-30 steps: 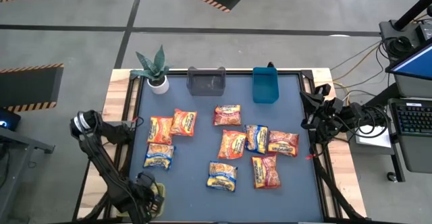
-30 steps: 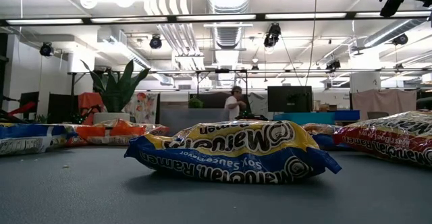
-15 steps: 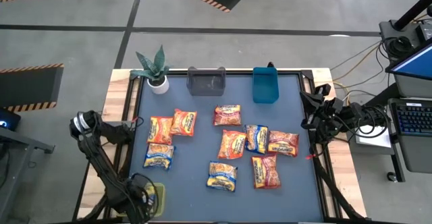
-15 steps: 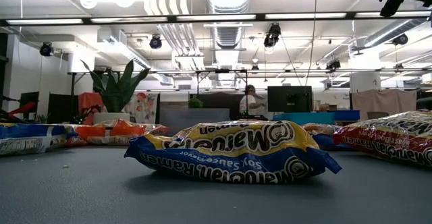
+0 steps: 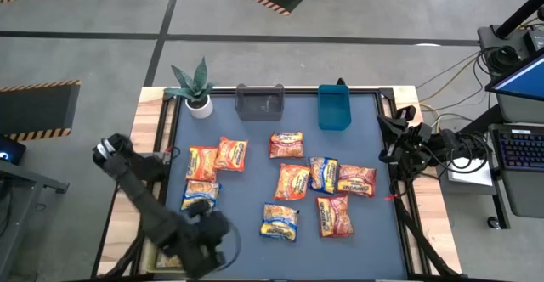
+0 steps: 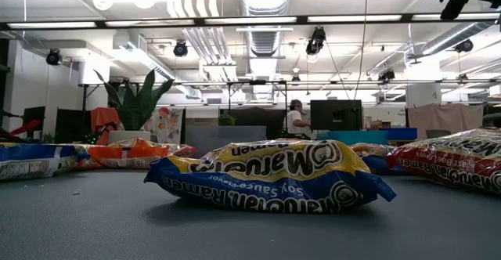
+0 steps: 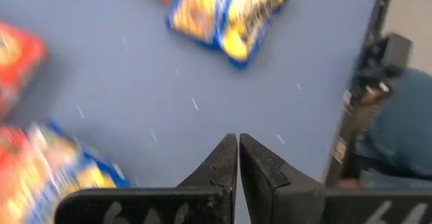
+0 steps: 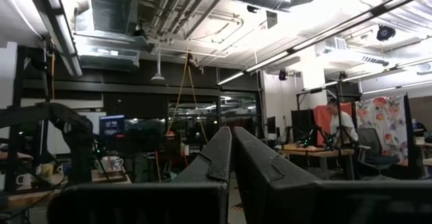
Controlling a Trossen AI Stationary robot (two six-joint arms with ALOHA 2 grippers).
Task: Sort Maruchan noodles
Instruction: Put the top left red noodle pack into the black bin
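Note:
Several Maruchan packets lie flat on the dark table mat. On the left are two orange ones (image 5: 201,162) (image 5: 231,154) and a yellow-blue one (image 5: 200,195). In the middle and right lie a red one (image 5: 286,144), an orange one (image 5: 292,181), yellow-blue ones (image 5: 323,173) (image 5: 280,221) and red-pink ones (image 5: 356,180) (image 5: 334,216). My left gripper (image 5: 212,231) hovers shut above the near-left part of the table; in its wrist view the shut fingers (image 7: 237,146) point at bare mat short of a yellow-blue packet (image 7: 229,11). My right gripper (image 8: 231,140) is shut and parked at the table's right edge (image 5: 399,138).
A grey see-through bin (image 5: 260,102) and a blue bin (image 5: 334,108) stand at the far edge, with a potted plant (image 5: 194,87) at the far-left corner. A yellow-blue packet (image 6: 270,175) fills the low view. A person (image 6: 296,120) is in the room behind.
My left arm has swung from over the green bin at the table's near-left corner toward the right, so its gripper now hangs over the mat near the near edge. The packets have stayed put. The person in the room behind has walked to the right.

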